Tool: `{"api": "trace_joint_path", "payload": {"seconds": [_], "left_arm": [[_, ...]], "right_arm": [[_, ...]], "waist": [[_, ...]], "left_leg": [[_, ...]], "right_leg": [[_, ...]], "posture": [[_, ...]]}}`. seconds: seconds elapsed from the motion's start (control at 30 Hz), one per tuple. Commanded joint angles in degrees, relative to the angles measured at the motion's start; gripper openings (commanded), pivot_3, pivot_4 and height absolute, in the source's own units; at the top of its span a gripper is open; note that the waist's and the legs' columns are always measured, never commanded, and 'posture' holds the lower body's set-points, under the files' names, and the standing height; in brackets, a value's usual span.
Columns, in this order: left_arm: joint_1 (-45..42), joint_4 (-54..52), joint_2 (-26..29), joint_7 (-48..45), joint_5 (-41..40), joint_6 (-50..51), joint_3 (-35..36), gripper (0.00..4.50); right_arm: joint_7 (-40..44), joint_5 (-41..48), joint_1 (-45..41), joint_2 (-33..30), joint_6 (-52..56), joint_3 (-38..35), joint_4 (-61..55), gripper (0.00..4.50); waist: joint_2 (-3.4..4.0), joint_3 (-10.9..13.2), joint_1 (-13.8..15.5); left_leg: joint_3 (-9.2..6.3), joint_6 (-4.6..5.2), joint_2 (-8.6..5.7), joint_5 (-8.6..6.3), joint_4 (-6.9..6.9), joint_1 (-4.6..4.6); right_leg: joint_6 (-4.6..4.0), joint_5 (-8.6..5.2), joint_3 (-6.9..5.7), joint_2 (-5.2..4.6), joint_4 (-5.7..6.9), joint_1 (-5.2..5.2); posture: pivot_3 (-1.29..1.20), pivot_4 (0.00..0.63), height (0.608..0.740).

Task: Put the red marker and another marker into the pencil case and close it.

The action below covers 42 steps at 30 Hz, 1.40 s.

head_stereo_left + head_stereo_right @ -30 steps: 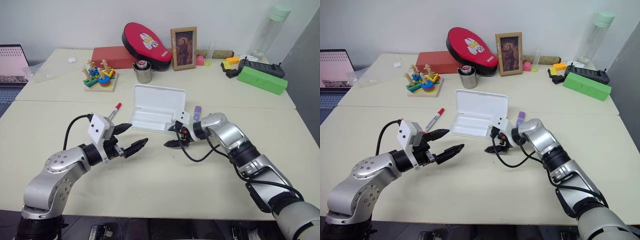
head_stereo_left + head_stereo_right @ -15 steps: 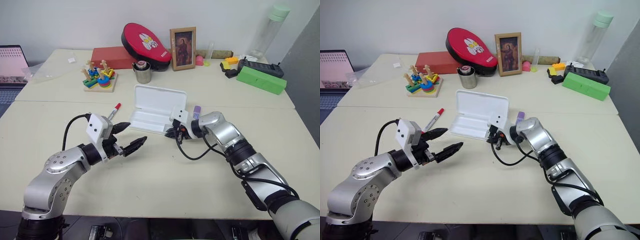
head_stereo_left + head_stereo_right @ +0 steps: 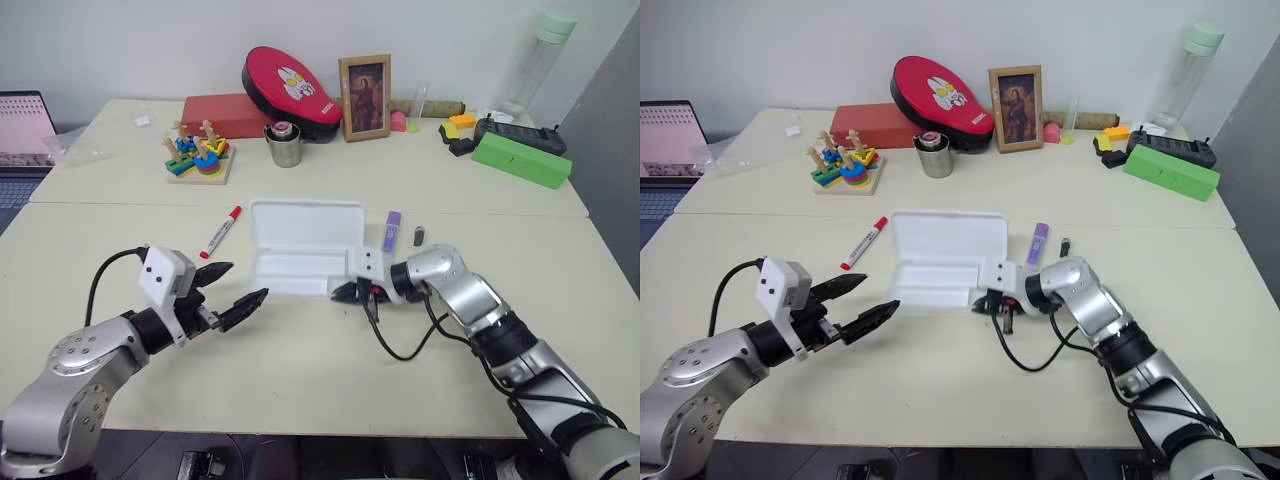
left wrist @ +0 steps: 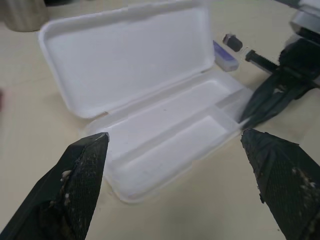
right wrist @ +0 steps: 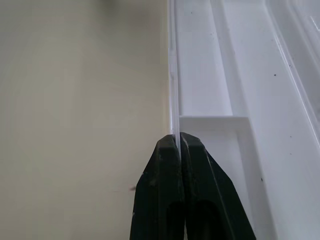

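The white pencil case (image 3: pixel 300 250) lies open on the table, lid (image 4: pixel 130 55) flat behind the empty tray. My right gripper (image 3: pixel 340 292) is shut on the thin front rim at the tray's right corner (image 5: pixel 176 137). The red marker (image 3: pixel 220 232) lies left of the case. The short purple marker (image 3: pixel 392 231) lies right of it, next to a small dark piece (image 3: pixel 418 236). My left gripper (image 3: pixel 245 282) hovers open at the case's front left, nothing between its fingers (image 4: pixel 85 165), and touches nothing.
At the back stand a wooden stacking toy (image 3: pixel 200 155), a metal cup (image 3: pixel 285 145), a red oval case (image 3: pixel 293 92) on a red box, a picture frame (image 3: pixel 366 97), a green box (image 3: pixel 522 160) and a bottle (image 3: pixel 535 60). A laptop (image 3: pixel 22 125) is far left.
My right gripper shut on the case's front rim and pulled it toward me, squaring it up. The left arm drew back and to the left, still open.
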Motion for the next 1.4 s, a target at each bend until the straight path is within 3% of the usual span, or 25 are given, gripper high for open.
{"api": "trace_joint_path", "payload": {"seconds": [0.03,0.27,0.3,0.4,0.57,0.73,0.87,1.23,1.4], "left_arm": [[0.5,-3.2,1.0,-0.3,-2.0,0.2,2.2,4.5],[0.5,-3.4,1.2,0.1,-2.4,0.6,2.2,4.5],[0.5,-3.0,1.0,0.3,-2.4,0.8,2.5,4.5],[0.3,-1.1,0.6,2.4,-2.6,1.5,5.0,4.5],[-2.3,6.7,1.0,5.8,-1.2,1.9,9.0,4.5],[-9.1,18.2,2.2,9.6,8.7,-2.6,3.2,4.5],[-16.3,26.7,0.9,8.9,12.2,-5.1,-1.6,4.5],[-29.2,46.8,-0.2,5.1,20.3,-11.3,-11.0,4.5],[-32.8,52.9,-1.5,3.5,22.5,-13.2,-13.2,3.56]], "right_arm": [[-0.3,0.4,1.7,-0.2,2.7,1.0,-5.6,0.03],[-3.1,-0.4,2.2,1.2,4.6,1.4,-5.6,0.03],[-3.3,-0.2,2.2,1.3,4.7,1.2,-5.9,0.42],[-3.3,2.0,2.3,1.2,5.5,-0.9,-7.5,1.02],[-2.3,11.2,2.0,2.6,9.3,-8.4,-11.9,2.38],[-4.8,18.6,-0.5,4.6,12.2,-15.1,-14.7,3.66],[-10.1,18.6,-3.6,6.8,9.5,-18.3,-12.8,4.46],[-16.7,22.0,-6.7,8.9,9.3,-22.1,-14.8,4.46],[-17.9,22.0,-6.6,8.5,8.9,-21.9,-14.9,4.5]], "waist": [[-0.01,0.0,0.0],[-0.03,0.0,0.0],[-0.03,0.0,0.0],[-0.04,0.0,0.0],[-0.04,0.0,0.0],[-0.05,0.0,0.1],[-0.1,-0.1,0.1],[-0.1,-0.1,0.0],[-0.1,-0.1,0.0]], "left_leg": [[0.0,0.0,0.0,0.0,0.01,0.0],[0.0,-0.01,0.01,0.01,0.03,0.04],[0.0,-0.01,0.01,0.01,0.03,0.04],[0.0,-0.01,0.01,0.01,0.03,0.04],[0.0,-0.01,0.01,0.01,0.03,0.03],[-0.03,-0.01,0.0,0.01,0.03,0.03],[-0.04,-0.08,0.0,0.05,0.04,0.03],[-0.09,-0.09,0.02,0.07,-0.01,0.03],[-0.11,-0.1,0.01,0.08,0.01,0.03]], "right_leg": [[0.0,0.0,-0.01,0.0,0.0,0.01],[0.0,0.0,0.0,0.01,0.01,0.02],[0.0,0.0,0.0,0.02,0.01,0.02],[0.0,0.0,0.0,0.01,0.01,0.02],[0.0,0.0,0.0,0.02,0.09,-0.01],[0.0,0.0,-0.02,0.02,0.11,0.0],[0.0,0.0,-0.02,0.04,0.17,-0.01],[-0.01,0.0,-0.07,0.1,0.35,-0.09],[-0.01,0.0,-0.07,0.1,0.37,-0.09]], "posture": [[0.0,0.15,0.74],[0.0,0.15,0.74],[0.0,0.15,0.74],[0.0,0.15,0.74],[0.0,0.15,0.74],[0.0,0.15,0.74],[0.0,0.15,0.74],[0.0,0.15,0.74],[0.0,0.15,0.74]]}}
